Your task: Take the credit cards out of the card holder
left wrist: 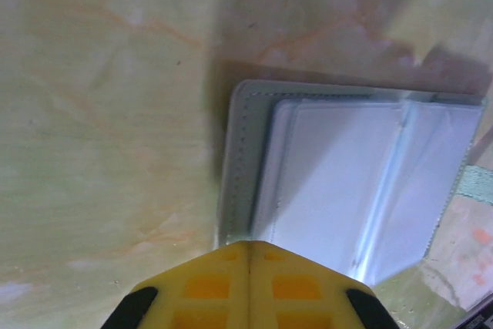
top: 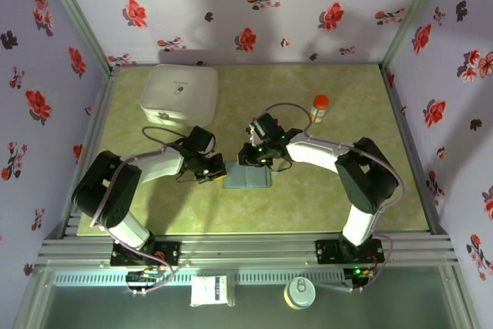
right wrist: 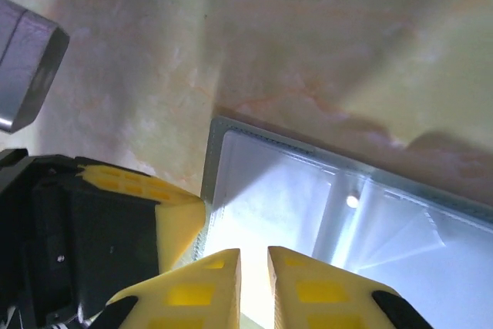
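**A:** While the card holder (top: 248,177) lies spread open, flat on the table (top: 296,207), where do the grippers stand?

**B:** Both near its left end. The left gripper (left wrist: 248,256) is at its left edge, yellow fingers pressed together with no gap, tips touching the stitched border.

**A:** And the right one?

**B:** The right gripper (right wrist: 253,263) hangs over the holder's pale inner panel, near that same left end, just beside the left gripper. Its fingers stand a narrow slit apart.

**A:** Pinching anything?

**B:** No, they hold nothing.

**A:** Anything else nearby?

**B:** A white box (top: 179,94) and an orange-capped bottle (top: 319,108), both well apart, farther back.
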